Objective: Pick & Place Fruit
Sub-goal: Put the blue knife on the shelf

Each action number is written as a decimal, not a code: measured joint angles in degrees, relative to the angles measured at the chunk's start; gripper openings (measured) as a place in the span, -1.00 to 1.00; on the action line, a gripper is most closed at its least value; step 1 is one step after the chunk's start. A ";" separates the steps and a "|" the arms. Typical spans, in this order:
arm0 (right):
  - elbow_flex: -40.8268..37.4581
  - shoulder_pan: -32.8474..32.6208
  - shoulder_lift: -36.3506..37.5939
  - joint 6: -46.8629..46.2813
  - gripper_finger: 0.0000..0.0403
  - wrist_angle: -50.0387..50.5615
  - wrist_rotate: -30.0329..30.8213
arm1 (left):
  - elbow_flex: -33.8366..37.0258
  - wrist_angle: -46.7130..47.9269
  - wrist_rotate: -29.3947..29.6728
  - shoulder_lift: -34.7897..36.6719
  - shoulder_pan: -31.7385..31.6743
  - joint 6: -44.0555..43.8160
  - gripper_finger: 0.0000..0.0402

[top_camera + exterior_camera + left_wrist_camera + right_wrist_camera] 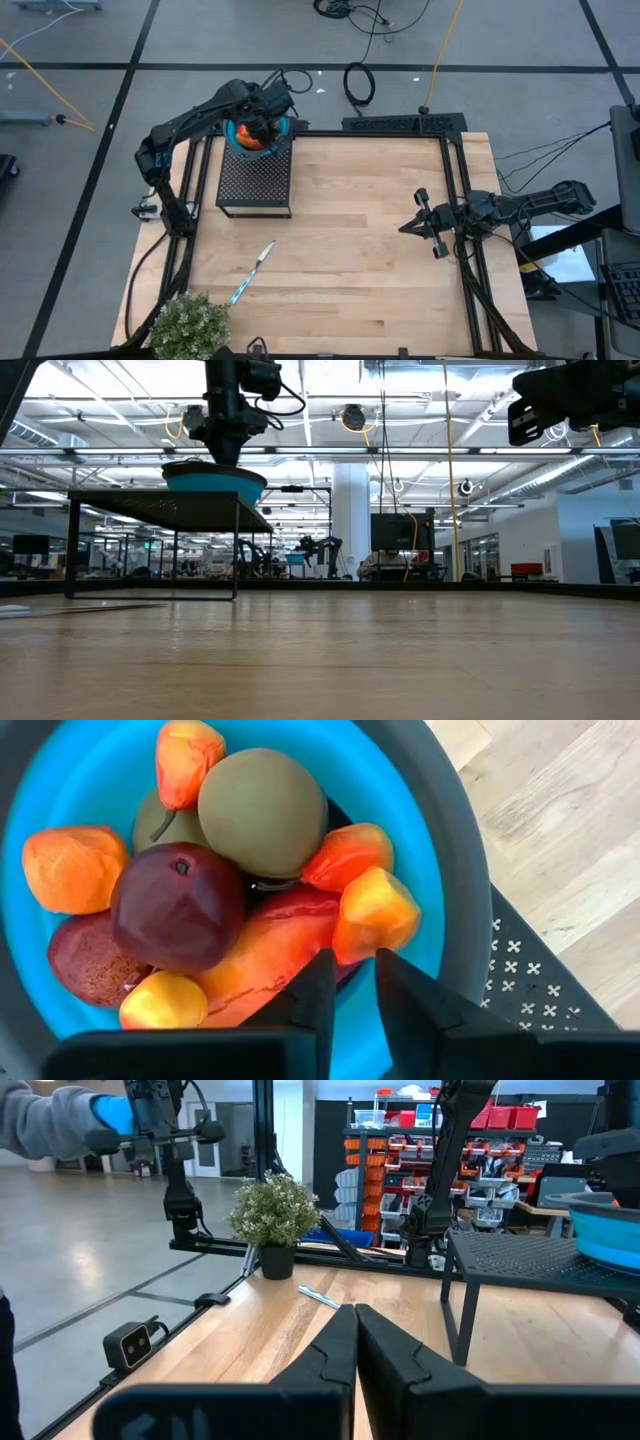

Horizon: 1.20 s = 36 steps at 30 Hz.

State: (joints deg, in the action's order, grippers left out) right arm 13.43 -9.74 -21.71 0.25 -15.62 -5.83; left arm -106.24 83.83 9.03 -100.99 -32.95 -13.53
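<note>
A blue bowl (80, 765) stands on a black perforated stand (255, 180) at the table's far left. It holds a heap of toy fruit: an olive ball (262, 810), a dark red ball (178, 905), a long red-orange piece (265, 955) and several small orange bits. My left gripper (355, 970) points down into the bowl with a narrow gap between its fingertips and nothing in that gap. My right gripper (405, 227) waits shut and level above the table's right side. My left gripper's fingertips (320, 980) stand close over the long red-orange piece and an orange-yellow bit (375, 912). I cannot tell whether they touch either one.
A slim blue-handled knife (252, 272) lies on the wooden table toward the near left. A bushy green plant (190, 325) stands at the near left corner. Black frame rails (465, 260) run along the table's sides. A person's grey sleeve (50, 1120) shows beyond the table.
</note>
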 joint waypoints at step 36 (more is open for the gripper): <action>0.00 0.00 0.00 -0.04 -1.00 -0.44 0.01 | -10.19 5.60 -8.47 10.10 38.98 -24.48 -0.44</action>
State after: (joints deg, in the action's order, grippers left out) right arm 13.43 -9.74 -21.71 0.21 -16.05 -5.82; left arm -116.43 89.43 0.57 -90.89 6.03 -38.01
